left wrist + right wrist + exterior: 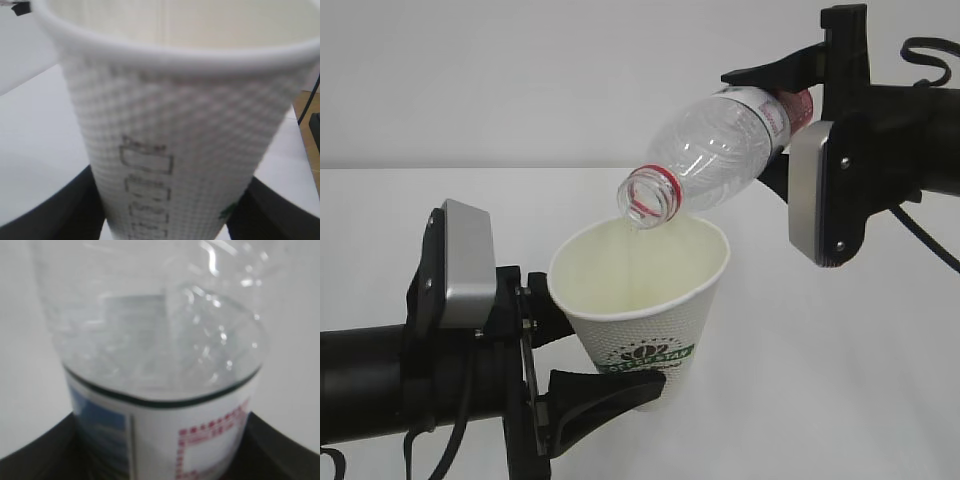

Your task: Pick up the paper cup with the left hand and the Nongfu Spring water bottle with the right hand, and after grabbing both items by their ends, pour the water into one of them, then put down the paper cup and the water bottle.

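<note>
The paper cup [642, 300], green logo unreadable, is sitting pinched low in the left hand [582, 372] above the white desk [840, 370]. The right hand [788, 120] is clamping the red-and-white-labelled bottle [715, 150], tilting its open mouth over the rim.

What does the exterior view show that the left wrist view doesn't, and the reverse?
Only the exterior view: the Nongfu Spring water bottle, tilted neck-down over the cup's mouth, held by the right gripper, and the cup's green logo. Only the left wrist view: printed boxes on the cup's embossed side. Both: the paper cup in the left gripper.
</note>
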{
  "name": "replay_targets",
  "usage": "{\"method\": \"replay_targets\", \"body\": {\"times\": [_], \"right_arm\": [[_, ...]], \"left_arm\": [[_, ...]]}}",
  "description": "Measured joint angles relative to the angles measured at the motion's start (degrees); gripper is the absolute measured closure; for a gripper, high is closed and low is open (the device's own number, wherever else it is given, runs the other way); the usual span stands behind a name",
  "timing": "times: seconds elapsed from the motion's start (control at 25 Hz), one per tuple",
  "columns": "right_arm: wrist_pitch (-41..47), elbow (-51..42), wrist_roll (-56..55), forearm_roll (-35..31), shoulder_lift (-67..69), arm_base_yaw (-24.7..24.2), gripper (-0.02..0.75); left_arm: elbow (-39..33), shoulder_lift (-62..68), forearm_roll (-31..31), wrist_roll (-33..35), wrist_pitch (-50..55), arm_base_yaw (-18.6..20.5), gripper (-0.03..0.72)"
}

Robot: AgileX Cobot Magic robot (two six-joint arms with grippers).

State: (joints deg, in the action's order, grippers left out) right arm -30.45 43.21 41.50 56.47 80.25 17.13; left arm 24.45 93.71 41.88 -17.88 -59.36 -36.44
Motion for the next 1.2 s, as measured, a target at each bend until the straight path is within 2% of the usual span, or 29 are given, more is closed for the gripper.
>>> {"method": "replay_targets", "body": {"times": [1.2], "right_arm": [[0.2, 1.4, 1.0, -0.3, 0.0, 0.0, 0.227]], "left_arm": [[0.0, 0.0, 0.0, 0.0, 0.8, 0.0, 0.200]]}}
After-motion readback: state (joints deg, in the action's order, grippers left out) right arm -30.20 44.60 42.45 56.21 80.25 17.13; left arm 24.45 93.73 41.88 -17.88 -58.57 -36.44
